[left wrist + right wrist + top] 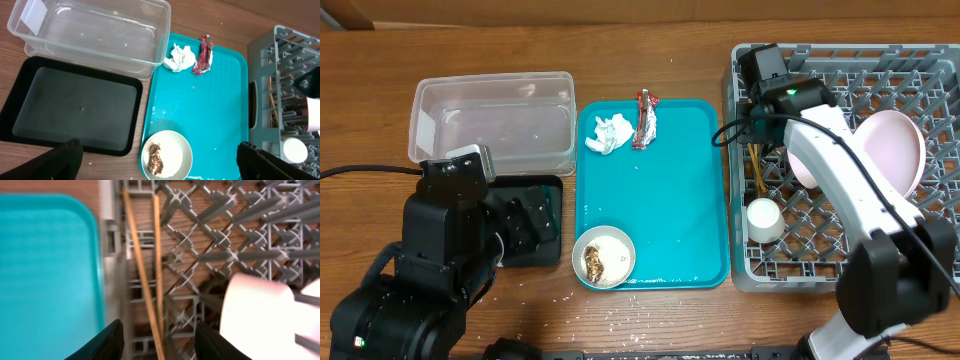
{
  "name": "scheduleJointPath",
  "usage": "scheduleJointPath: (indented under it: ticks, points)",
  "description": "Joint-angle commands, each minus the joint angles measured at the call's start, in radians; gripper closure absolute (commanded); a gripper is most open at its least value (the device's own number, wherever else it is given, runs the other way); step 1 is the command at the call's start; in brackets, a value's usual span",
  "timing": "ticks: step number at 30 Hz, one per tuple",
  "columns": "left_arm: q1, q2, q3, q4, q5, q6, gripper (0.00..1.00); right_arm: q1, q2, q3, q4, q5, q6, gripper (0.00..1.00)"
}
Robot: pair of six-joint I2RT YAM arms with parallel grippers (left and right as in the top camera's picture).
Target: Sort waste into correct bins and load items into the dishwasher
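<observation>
teal tray [660, 200] middle open, dish rack [235, 235] pegs hemming chopsticks [144, 280]

Robot lab bench staged as a kitchen clean-up

A bare wooden tabletop [650, 40] carries a black robot arm [430, 250] and a white robot arm [840, 160], with a black cable [360, 172] trailing over the wood. Directly beneath the right gripper [160, 340], a large square grey plastic dish rack with upright pegs [920, 60] sits straight on the table. Ahead of the left gripper [157, 150] lie a clear rectangular plastic tub [90, 30], a shallow black rectangular tray [75, 105] and a teal plastic serving tray [220, 100]. The teal tray holds a round whitish bowl with food scraps [604, 257]. These are household things laid out on a workbench.
</observation>
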Motion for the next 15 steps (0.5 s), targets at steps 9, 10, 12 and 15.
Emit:
scheduleJointPath:
  ticks: [9,10,12,15]
  points:
    - [-0.006,-0.001,0.013,0.000,-0.016,-0.013,0.00,0.203,-0.607,0.099,-0.089,-0.279,0.051,0.00]
    - [-0.006,-0.001,0.013,0.000,-0.016,-0.013,0.00,0.213,-0.645,0.099,-0.090,-0.278,0.051,0.00]
    - [-0.006,-0.001,0.013,0.000,-0.016,-0.013,0.00,0.217,-0.696,0.099,-0.098,-0.278,0.051,0.00]
    - [-0.006,-0.001,0.013,0.000,-0.016,-0.013,0.00,0.217,-0.773,0.099,-0.198,-0.270,0.045,0.00]
